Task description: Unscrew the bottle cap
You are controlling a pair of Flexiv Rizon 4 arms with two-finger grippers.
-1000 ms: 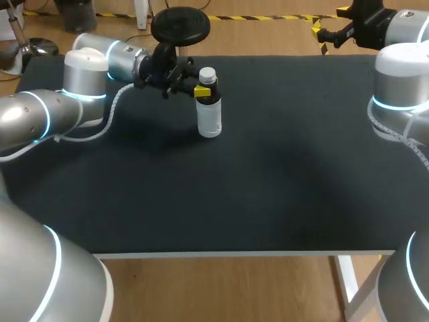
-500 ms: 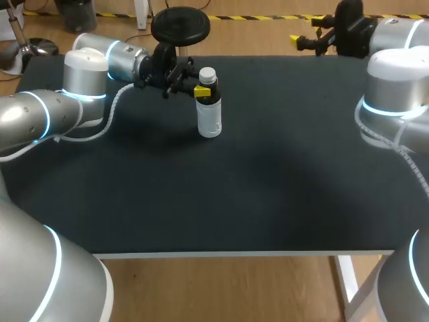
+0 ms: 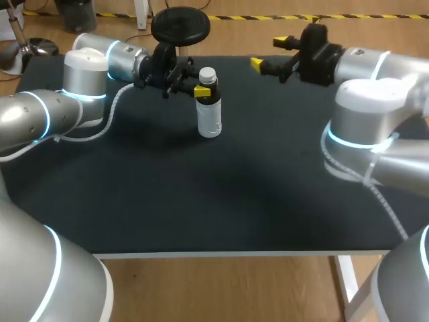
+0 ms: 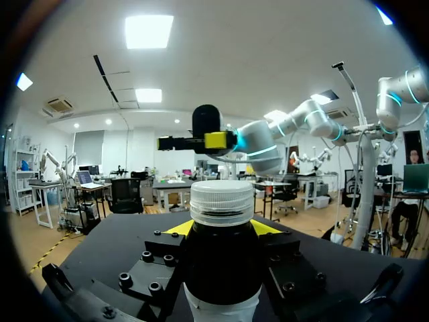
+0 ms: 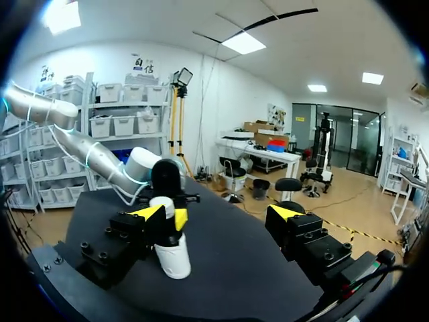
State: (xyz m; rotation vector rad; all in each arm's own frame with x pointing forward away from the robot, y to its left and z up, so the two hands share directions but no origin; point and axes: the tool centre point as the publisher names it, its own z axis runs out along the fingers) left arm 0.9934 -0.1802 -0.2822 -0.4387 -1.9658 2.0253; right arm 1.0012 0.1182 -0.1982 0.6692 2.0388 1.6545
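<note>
Bottle (image 3: pixel 209 111) stands upright on the table (image 3: pixel 201 201), twd the far edge. White body, dark band round the neck, white cap (image 3: pixel 208 74) on top.

Our left gripper (image 3: pixel 203 90) comes at the bottle from its left side, arm lying low over the table. It's clamped on the bottle at the dark neck band, just under the cap. One yellow tip shows on the near side of the neck in the head view. The left wrist view has a yellow tip on each side of the band, pressed vs. it, w/ the cap poking up right above the fingers. Cap itself isn't touched by either finger.

Our right gripper (image 3: pixel 269 53) sits well apart from the bottle, off to its right and a bit further back, fingers aimed roughly twd it. Fingers are spread wide, nothing btw them. In the right wrist view the bottle is ahead of this gripper, lined up closer to one finger than to the gap's middle, w/ bare table btw gripper and bottle. It's held up off the table.
</note>
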